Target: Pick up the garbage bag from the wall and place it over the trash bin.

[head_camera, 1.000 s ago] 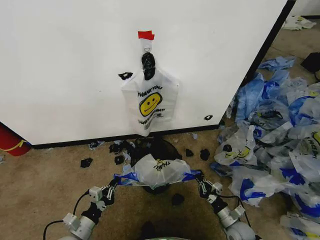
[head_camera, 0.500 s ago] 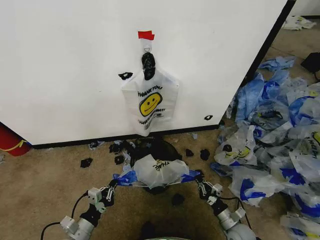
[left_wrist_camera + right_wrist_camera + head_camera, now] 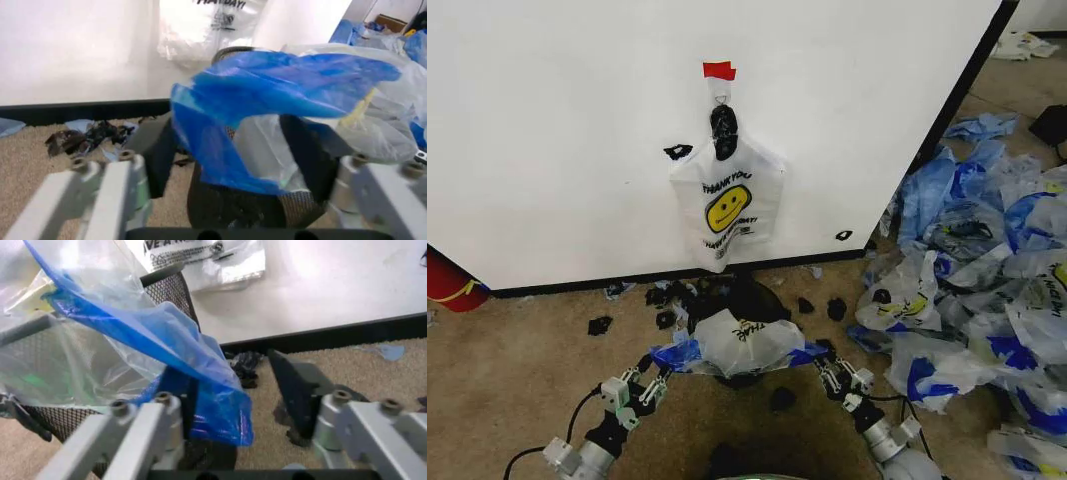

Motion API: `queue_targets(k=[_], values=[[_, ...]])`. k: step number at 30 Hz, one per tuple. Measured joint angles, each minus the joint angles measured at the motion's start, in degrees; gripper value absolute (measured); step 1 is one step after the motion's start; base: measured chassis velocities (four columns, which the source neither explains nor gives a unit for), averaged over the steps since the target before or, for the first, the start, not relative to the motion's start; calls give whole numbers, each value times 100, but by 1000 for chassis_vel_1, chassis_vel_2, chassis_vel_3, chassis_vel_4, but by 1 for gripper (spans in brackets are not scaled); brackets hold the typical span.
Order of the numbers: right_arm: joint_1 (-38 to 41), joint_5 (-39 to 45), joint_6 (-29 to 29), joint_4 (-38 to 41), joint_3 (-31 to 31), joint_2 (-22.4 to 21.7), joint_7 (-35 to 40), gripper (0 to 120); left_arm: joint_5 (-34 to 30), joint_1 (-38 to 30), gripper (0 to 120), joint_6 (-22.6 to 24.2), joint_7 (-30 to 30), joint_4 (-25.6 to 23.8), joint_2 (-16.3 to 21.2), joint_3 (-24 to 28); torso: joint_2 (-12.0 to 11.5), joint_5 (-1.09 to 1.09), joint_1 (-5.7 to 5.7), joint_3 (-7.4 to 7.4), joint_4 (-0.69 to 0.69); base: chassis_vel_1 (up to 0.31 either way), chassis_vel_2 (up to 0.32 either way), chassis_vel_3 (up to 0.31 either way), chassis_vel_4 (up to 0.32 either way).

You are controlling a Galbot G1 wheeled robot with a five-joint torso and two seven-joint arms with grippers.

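Note:
The garbage bag [image 3: 739, 342], whitish with blue handles, lies draped over the round black trash bin [image 3: 745, 296] at the foot of the wall [image 3: 557, 130]. My left gripper [image 3: 655, 378] is at the bag's left blue handle [image 3: 267, 100], which hangs loose between the wide-open fingers [image 3: 157, 150]. On the other side my right gripper [image 3: 825, 368] is open too, and the right blue handle [image 3: 200, 365] droops over one finger [image 3: 181, 400]. The bin's mesh wall [image 3: 170, 290] shows just behind the handle.
A smiley bag [image 3: 727, 205] with a black knot hangs from the hook under red tape [image 3: 719, 70]. A big heap of loose bags [image 3: 987, 270] covers the floor to the right. Black scraps [image 3: 599, 325] lie around the bin, and a red object [image 3: 447, 282] is at the far left.
Both grippers have opened and let go of the bag's blue handles, and both arms have drawn back slightly. The bag stays draped over the bin.

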Motion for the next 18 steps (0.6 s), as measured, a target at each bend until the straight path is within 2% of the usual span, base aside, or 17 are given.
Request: queue_targets(k=[5, 9, 13, 18], values=[[-182, -16, 28, 109, 124, -32, -24, 65, 33, 103, 88, -12, -1, -138, -13, -26, 0, 0, 0, 0, 0, 0, 0, 0, 0], [-286, -36, 46, 190, 207, -39, -30, 76, 56, 142, 98, -20, -4, -193, -24, -51, 0, 0, 0, 0, 0, 0, 0, 0, 0], [-397, -92, 75, 261, 292, -37, -43, 93, 70, 183, 100, -24, -12, -281, -39, -83, 0, 0, 0, 0, -1, 0, 0, 0, 0], [-450, -142, 94, 312, 330, -8, -45, 100, 81, 236, 100, -25, -21, -377, -65, -115, 0, 0, 0, 0, 0, 0, 0, 0, 0]])
